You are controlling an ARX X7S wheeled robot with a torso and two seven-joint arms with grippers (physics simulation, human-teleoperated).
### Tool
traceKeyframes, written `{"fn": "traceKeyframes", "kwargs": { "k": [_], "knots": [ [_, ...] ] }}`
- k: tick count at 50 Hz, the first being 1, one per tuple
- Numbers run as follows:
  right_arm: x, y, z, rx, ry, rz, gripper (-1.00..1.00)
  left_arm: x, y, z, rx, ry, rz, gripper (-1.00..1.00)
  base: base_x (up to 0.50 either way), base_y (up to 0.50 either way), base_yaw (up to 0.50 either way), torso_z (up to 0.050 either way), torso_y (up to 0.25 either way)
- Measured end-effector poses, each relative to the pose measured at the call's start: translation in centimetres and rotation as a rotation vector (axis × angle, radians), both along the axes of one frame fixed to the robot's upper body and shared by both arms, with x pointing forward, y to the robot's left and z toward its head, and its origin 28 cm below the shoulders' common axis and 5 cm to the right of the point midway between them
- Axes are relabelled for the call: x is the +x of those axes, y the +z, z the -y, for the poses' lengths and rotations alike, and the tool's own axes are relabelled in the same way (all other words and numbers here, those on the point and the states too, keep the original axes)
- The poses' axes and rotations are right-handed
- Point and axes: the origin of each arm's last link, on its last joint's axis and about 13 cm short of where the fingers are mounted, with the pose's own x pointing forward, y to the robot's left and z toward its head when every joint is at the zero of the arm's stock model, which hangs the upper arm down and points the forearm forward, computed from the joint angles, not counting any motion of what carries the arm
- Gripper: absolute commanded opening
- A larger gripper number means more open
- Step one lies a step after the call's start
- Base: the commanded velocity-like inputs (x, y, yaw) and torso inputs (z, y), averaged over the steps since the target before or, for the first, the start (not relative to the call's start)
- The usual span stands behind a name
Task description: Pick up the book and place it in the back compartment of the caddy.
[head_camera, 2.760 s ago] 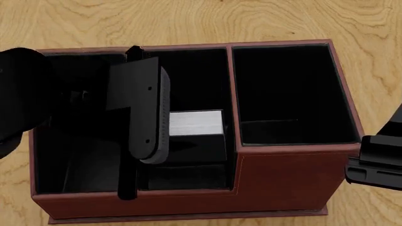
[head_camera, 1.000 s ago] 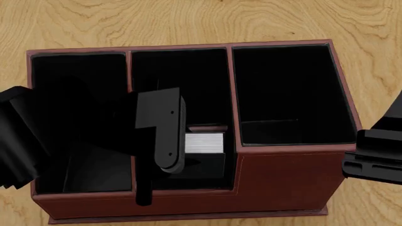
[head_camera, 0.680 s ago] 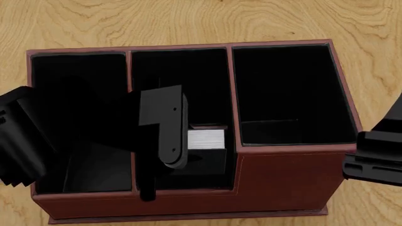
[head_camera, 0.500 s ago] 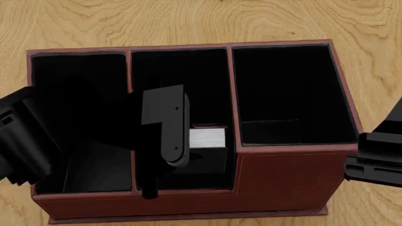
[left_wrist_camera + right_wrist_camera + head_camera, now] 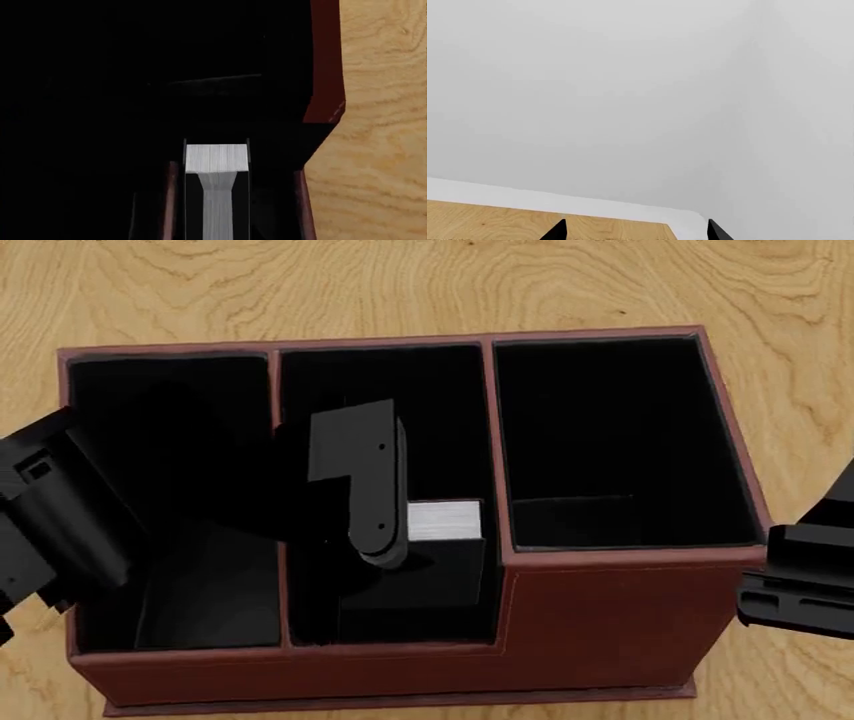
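Observation:
The red-brown caddy (image 5: 601, 590) fills the head view, with three black-lined cells side by side. The book (image 5: 445, 522) stands on edge inside the middle cell, its white page edges facing up and its black cover below them. My left gripper (image 5: 380, 550) reaches down into that cell and is shut on the book. In the left wrist view the book's pages (image 5: 217, 159) run between the dark jaws, with the caddy wall (image 5: 325, 60) alongside. My right gripper (image 5: 801, 580) hangs off the caddy's right end, open (image 5: 637, 235) and holding nothing.
The caddy stands on a light wooden table (image 5: 400, 280) that shows beyond its far wall and at both ends. The left and right cells look black inside. The right wrist view shows only a pale wall and a strip of the table (image 5: 527, 222).
My left gripper and the book have shifted slightly toward the far side of the middle cell. The right gripper has stayed put.

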Motion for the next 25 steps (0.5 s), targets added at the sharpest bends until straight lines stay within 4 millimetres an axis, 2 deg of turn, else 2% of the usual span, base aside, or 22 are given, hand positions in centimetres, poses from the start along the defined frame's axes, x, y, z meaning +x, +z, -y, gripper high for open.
{"fn": "traceKeyframes", "kwargs": {
  "k": [10,11,25],
  "knots": [
    [0.07,-0.06,0.01,-0.001,-0.001,-0.003,1.0,0.16,0.03,0.03,0.006,-0.011,-0.003,-1.0,0.0,0.0,-0.01,0.0,-0.009],
    [0.07,-0.06,0.01,-0.001,-0.001,-0.003,1.0,0.16,0.02,0.02,0.006,-0.013,-0.002,1.0,0.01,0.0,0.0,0.0,-0.011],
    [0.06,-0.05,0.01,-0.001,0.002,-0.001,1.0,0.09,-0.14,0.23,-0.032,-0.001,0.022,1.0,0.0,0.0,0.0,0.0,0.0]
  ]
}}
